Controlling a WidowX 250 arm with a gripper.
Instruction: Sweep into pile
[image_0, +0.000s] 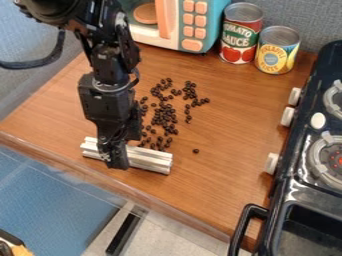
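Beside the claw (115, 163) and silver bar (151, 160) lie beans (163, 117), seemingly coffee.

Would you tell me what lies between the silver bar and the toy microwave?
In the camera view, loosely scattered dark beans lie on the wooden counter between the silver bar and the toy microwave.

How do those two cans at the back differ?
The tomato sauce can is taller, while the pineapple can is shorter. The tomato can's label is red, white and green; the pineapple can's is mostly yellow and blue. The tomato can stands nearer the toy microwave; the pineapple can is nearer the stove. Both stand upright.
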